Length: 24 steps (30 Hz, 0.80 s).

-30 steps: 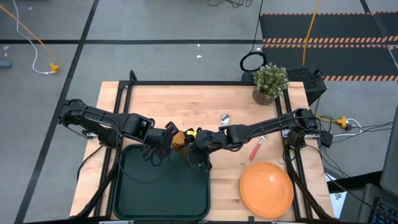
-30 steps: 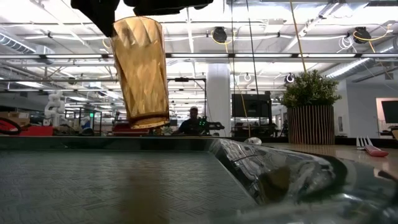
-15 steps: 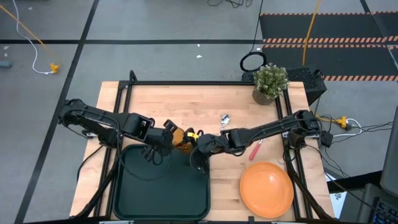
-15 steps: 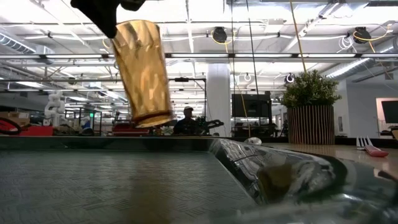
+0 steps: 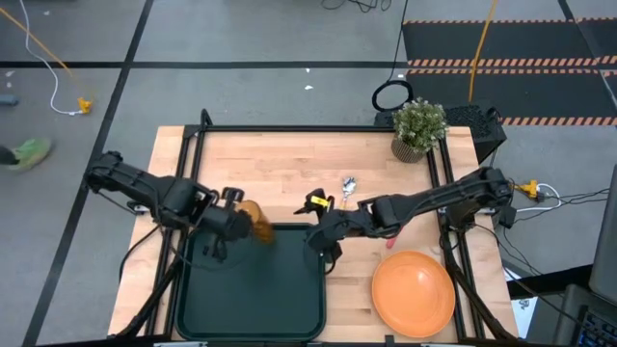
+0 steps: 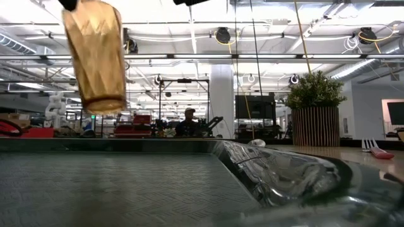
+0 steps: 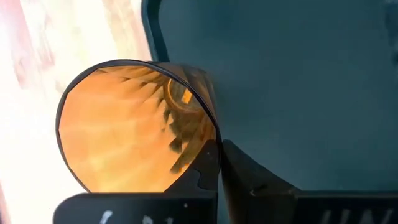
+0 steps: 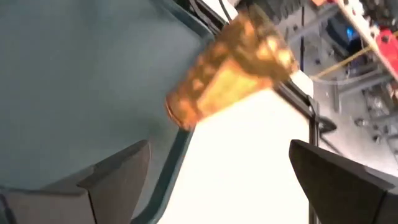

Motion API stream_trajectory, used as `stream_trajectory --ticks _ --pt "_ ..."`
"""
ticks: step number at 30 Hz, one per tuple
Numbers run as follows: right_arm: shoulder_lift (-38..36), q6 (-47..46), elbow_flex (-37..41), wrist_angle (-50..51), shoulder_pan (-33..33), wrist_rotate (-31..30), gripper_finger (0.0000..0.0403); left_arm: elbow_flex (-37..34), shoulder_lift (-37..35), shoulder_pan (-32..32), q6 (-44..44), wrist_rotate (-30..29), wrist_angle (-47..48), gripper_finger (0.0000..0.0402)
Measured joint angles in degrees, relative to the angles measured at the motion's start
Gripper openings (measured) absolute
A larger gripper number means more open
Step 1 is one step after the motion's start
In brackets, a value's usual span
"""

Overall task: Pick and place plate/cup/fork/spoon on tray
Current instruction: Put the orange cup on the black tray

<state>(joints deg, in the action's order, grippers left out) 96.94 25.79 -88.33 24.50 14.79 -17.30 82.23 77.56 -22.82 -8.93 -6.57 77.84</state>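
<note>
My left gripper (image 5: 238, 223) is shut on the amber cup (image 5: 254, 225), which hangs over the far left part of the dark tray (image 5: 289, 308). The low view shows the cup (image 6: 95, 58) clear above the tray's floor (image 6: 126, 189). My right gripper (image 5: 323, 234) is open and empty at the tray's far right corner; its wrist view shows the cup (image 8: 230, 68) farther off. The orange plate (image 5: 413, 292) lies on the table right of the tray. The fork's red handle (image 5: 389, 241) peeks from under my right arm. A silver utensil end (image 5: 349, 183) lies beyond that arm. My left gripper holds the cup by its rim (image 7: 211, 134), one finger inside the cup and one finger (image 7: 249, 177) outside, with the wall between them. The fingers come from above. The cup hangs below them mouth up, slightly tilted, clear of the tray.
A potted plant (image 5: 418, 125) stands at the table's far right corner. Bare wood lies beyond the tray and between the arms' bases. The tray's raised rim (image 6: 252, 164) runs close to the low camera. A person shows far off in the room (image 6: 187, 123).
My left gripper has carried the cup toward the table's left edge, along the tray's far edge; the cup stays hanging clear of the tray. My right gripper has drawn back from the cup toward the table's right.
</note>
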Motion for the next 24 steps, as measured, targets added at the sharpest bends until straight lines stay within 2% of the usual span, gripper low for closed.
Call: stream_trajectory --ticks 10,16,21,24 --pt "-0.04 -10.67 0.00 0.97 2.37 -0.87 0.0377 2.44 0.04 -12.16 -28.78 2.11 12.66 0.0003" --pt "-0.04 -16.36 0.00 0.55 7.23 -1.54 0.0377 2.41 0.50 -19.14 -38.21 2.18 12.42 0.0003" --pt "0.01 -20.35 -0.02 -0.14 11.90 -9.97 0.0377 1.44 2.72 -22.08 -42.57 1.55 12.21 0.0003" --pt "0.01 -22.88 -0.02 -0.62 14.12 -12.92 0.0377 0.29 4.57 -23.08 -42.94 1.90 12.05 0.0003"
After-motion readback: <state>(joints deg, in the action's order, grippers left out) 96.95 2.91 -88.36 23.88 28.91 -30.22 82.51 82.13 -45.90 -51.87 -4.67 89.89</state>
